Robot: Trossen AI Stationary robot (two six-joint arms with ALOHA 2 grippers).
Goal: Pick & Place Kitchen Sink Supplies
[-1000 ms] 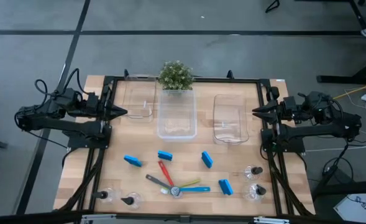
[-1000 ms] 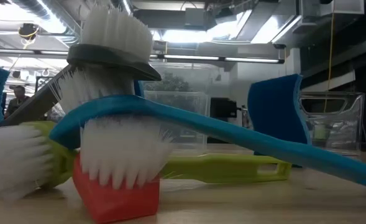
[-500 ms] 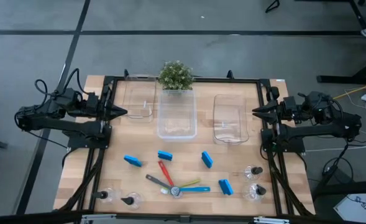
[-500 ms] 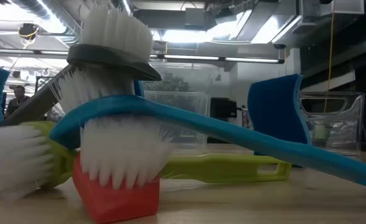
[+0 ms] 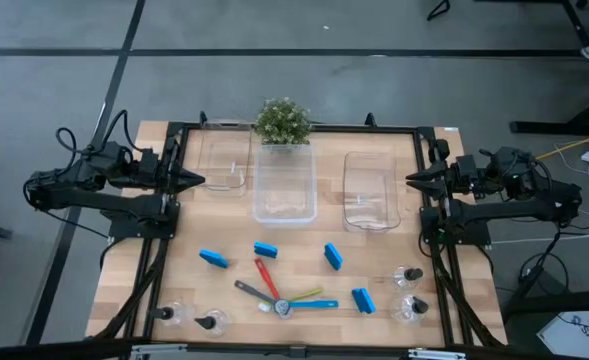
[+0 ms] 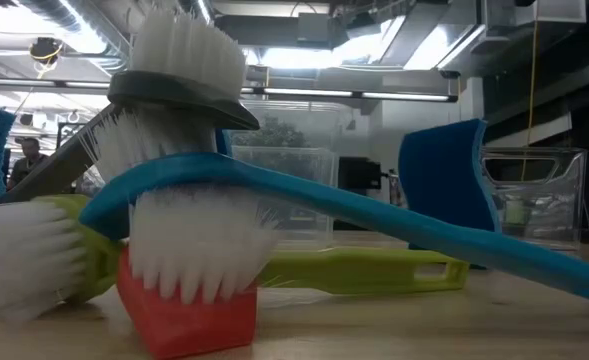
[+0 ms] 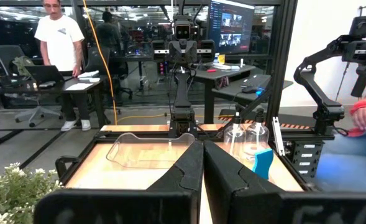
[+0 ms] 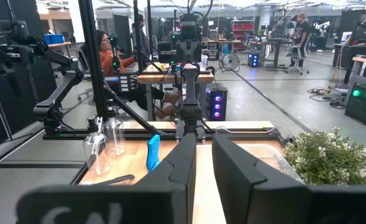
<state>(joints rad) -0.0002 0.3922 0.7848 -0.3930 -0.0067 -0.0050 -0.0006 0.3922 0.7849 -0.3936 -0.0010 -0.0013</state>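
Observation:
Four blue sponges stand on edge on the table (image 5: 213, 258), (image 5: 265, 249), (image 5: 332, 256), (image 5: 363, 299). The red brush (image 5: 265, 277), grey brush (image 5: 250, 291), yellow-green brush (image 5: 301, 295) and blue brush (image 5: 316, 304) fan out from heads piled together; in the low view the grey head (image 6: 179, 70) tops the red one (image 6: 184, 310). Clear pump bottles sit near left (image 5: 169, 315), (image 5: 209, 322) and near right (image 5: 407, 275), (image 5: 409, 308). My left gripper (image 5: 200, 181) is shut at the left edge. My right gripper (image 5: 411, 180) waits at the right edge, fingers a narrow gap apart.
Three clear bins stand across the far half of the table (image 5: 224, 160), (image 5: 284, 185), (image 5: 371, 190), with a green potted plant (image 5: 282, 121) behind the middle one. A black frame (image 5: 294, 128) rims the table. People show in the room beyond, in both wrist views.

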